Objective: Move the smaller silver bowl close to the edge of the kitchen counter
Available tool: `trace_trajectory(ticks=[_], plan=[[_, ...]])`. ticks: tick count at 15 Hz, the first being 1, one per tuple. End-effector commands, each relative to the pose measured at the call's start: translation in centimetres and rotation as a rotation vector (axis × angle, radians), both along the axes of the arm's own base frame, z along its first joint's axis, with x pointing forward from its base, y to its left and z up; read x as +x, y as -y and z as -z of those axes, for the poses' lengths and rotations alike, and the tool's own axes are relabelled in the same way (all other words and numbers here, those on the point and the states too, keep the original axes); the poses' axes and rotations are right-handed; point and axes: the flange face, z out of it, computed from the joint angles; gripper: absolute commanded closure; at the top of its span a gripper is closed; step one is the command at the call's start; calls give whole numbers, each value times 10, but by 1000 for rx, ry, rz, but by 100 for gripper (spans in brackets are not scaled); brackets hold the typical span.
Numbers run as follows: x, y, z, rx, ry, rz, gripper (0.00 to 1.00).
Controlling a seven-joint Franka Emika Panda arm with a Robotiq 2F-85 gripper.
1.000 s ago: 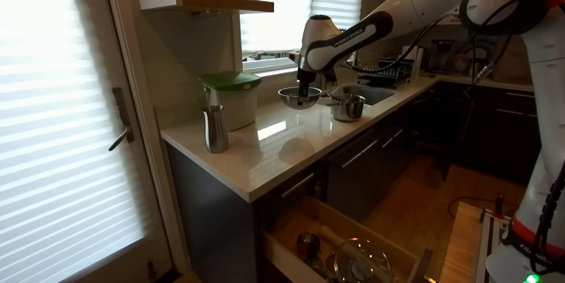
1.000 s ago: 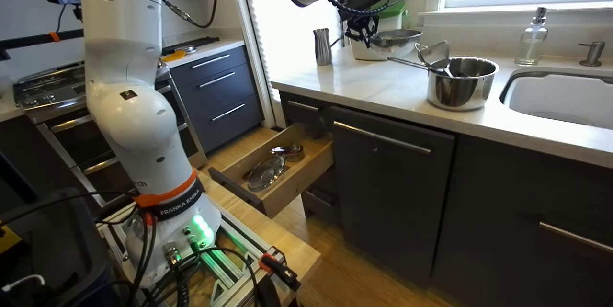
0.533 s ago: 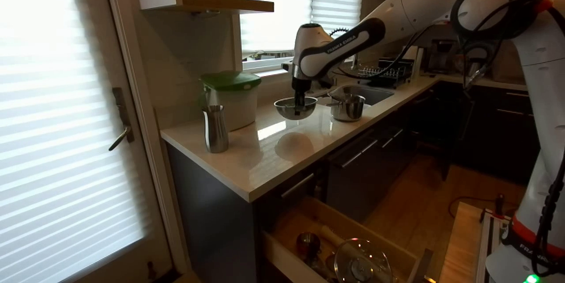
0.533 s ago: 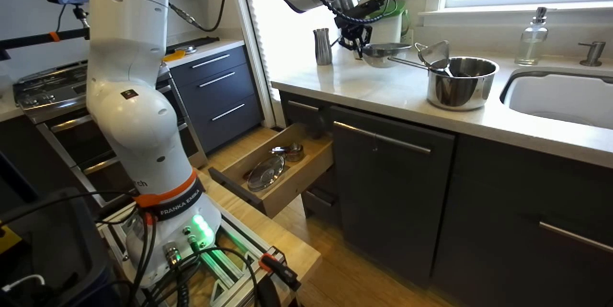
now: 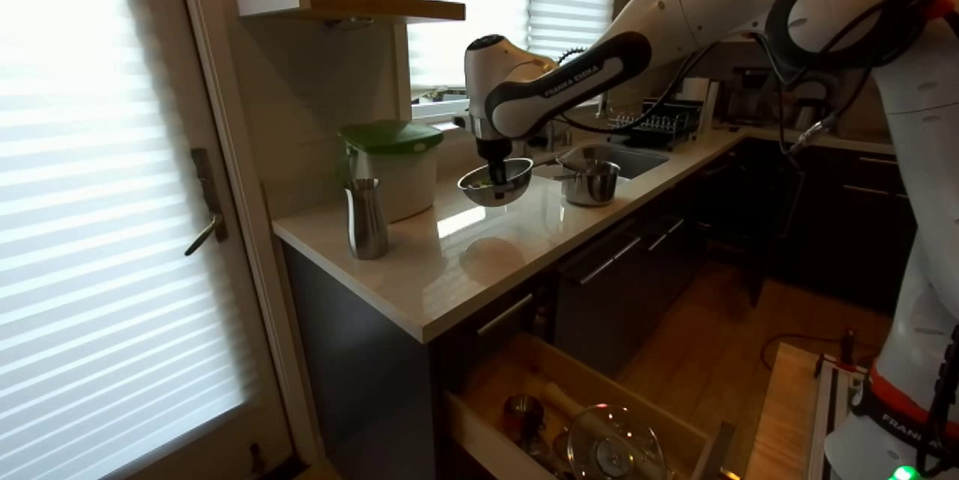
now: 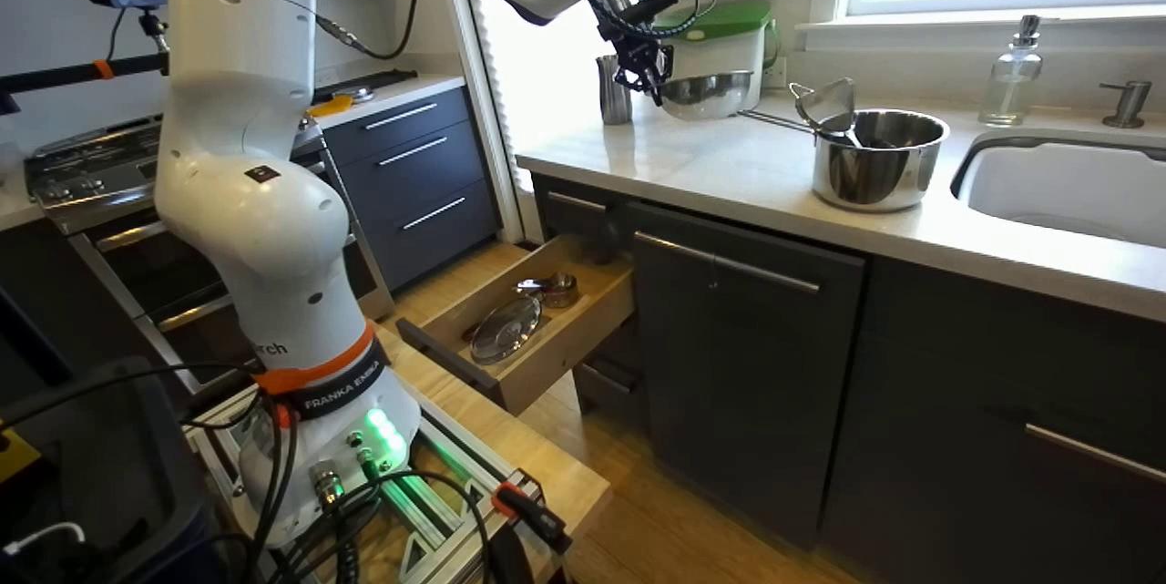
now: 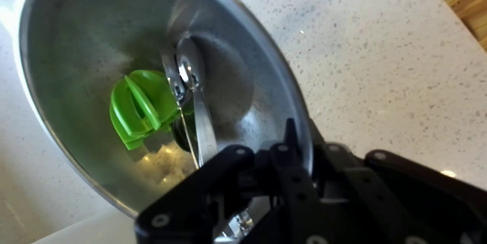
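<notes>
Over the kitchen counter hangs the smaller silver bowl, its rim clamped in the closed gripper, presumably so the cutlery and green piece inside ride undisturbed.

One bowl holds two spoons. The counter bears one pot with one strainer, one metal cup, one green-lidded bin and one soap bottle. One open drawer holds one glass lid.
</notes>
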Motion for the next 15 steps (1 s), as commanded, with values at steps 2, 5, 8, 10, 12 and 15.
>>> trace_trajectory(ticks=[2,5,8,10,12,15], plan=[[-7,-24,-17,-65,108,120,98],[-13,-37,-11,-48,181,236,98],[-22,-49,1,8,260,365,98],[-26,-53,7,75,334,423,98],[-14,-57,15,73,283,402,94],[-17,-55,17,86,299,424,94]])
